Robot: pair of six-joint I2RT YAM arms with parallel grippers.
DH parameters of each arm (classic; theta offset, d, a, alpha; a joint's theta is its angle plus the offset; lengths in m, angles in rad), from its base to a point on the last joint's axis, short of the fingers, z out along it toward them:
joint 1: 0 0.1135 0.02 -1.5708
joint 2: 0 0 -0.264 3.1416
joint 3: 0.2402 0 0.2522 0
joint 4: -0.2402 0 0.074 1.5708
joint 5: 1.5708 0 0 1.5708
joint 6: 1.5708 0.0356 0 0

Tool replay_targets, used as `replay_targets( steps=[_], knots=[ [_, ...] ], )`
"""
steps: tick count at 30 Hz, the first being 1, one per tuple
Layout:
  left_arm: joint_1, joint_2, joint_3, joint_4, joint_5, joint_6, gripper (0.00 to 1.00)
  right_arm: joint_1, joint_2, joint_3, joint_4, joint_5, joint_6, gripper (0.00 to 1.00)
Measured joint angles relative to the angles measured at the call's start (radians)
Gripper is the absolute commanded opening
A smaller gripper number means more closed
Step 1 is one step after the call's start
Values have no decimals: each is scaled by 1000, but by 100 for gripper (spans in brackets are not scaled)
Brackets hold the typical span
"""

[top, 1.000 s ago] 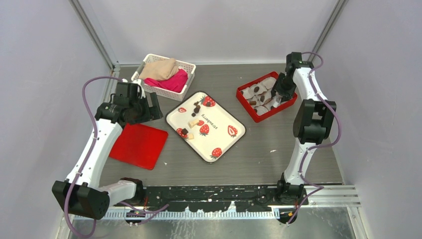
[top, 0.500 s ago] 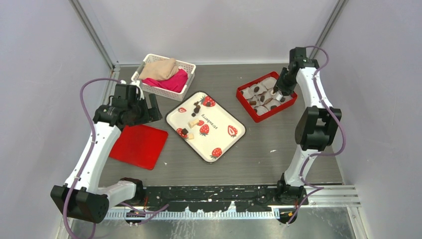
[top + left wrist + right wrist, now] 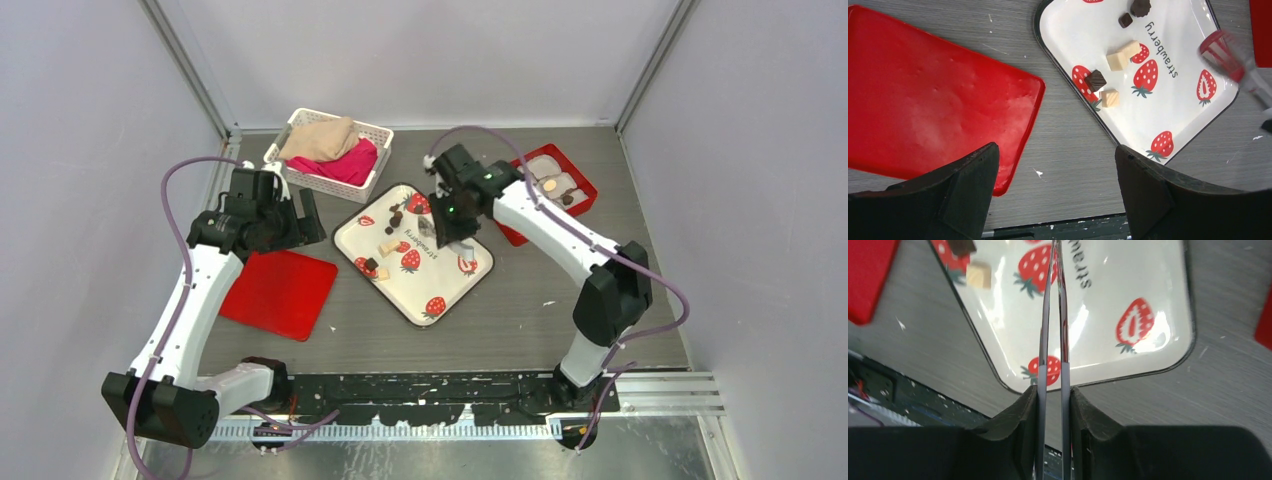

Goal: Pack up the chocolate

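Small dark chocolate (image 3: 396,215) lumps lie with cream cubes (image 3: 1118,60) on the white strawberry-print tray (image 3: 455,285). More chocolate (image 3: 1095,80) shows in the left wrist view. My right gripper (image 3: 440,225) hangs over the tray's middle, shut on metal tongs (image 3: 1062,315) whose two blades nearly meet at the tips, with nothing seen between them. The fingers of that gripper (image 3: 1054,390) press both blades. My left gripper (image 3: 300,215) hovers open and empty left of the tray (image 3: 1078,35), its fingers (image 3: 1054,147) spread wide over bare table.
A red box (image 3: 590,188) holding paper cups, some with chocolates, stands at the back right. A red lid (image 3: 278,292) lies flat to the left of the tray. A white basket (image 3: 330,150) with cloths sits at the back left.
My right arm has swung left from the red box to above the tray, carrying the tongs, and its fingers have squeezed the blades closer together. The left arm has stayed still.
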Motion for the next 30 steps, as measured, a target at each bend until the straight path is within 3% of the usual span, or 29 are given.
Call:
replay_targets(
  steps=[4,9,17,30],
  knots=[
    [0,0,0,0,2,2,86,111,23,-40,-25,13,-28,34],
    [0,2,0,0,4,3,86,161,66,-40,-26,57,-47,38],
    [0,2,0,0,3,3,86,143,228,74,-36,188,-28,43],
    [0,2,0,-7,-17,11,87,109,420,285,-63,247,8,48]
  ],
)
